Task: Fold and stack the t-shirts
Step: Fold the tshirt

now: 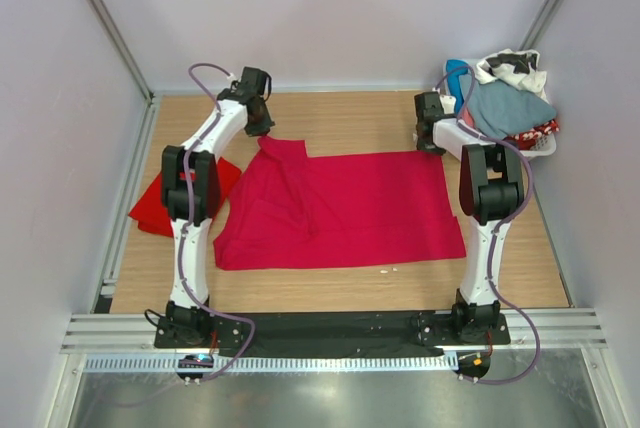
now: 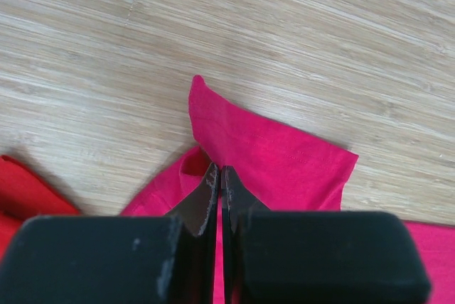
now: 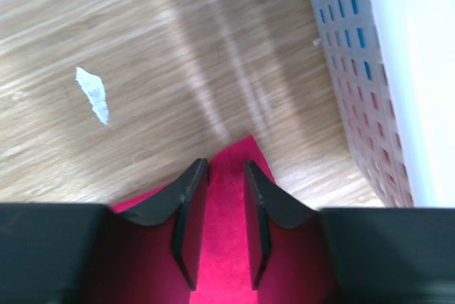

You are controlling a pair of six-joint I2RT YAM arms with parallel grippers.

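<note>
Wooden table [image 1: 350, 118] bears crimson t-shirt [image 1: 370, 208]; left gripper [image 2: 220, 172] pinches it, right gripper [image 3: 224, 169] spread.

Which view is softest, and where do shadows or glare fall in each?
Top external: evenly lit, sharp; glare on the grey metal sheet at the bottom. Left wrist: light wooden tabletop crisp, black left gripper blurred. Right wrist: softest; streaky shadows cross the wood, white perforated basket washed out.

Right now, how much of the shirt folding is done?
Not much yet. Done: the crimson shirt lies spread out, its left side partly folded over. In hand: the left fingers pinch one far corner, and the right fingers sit open over the other. Left: finishing the folds and stacking it with the red shirt lying beside the left arm.
</note>
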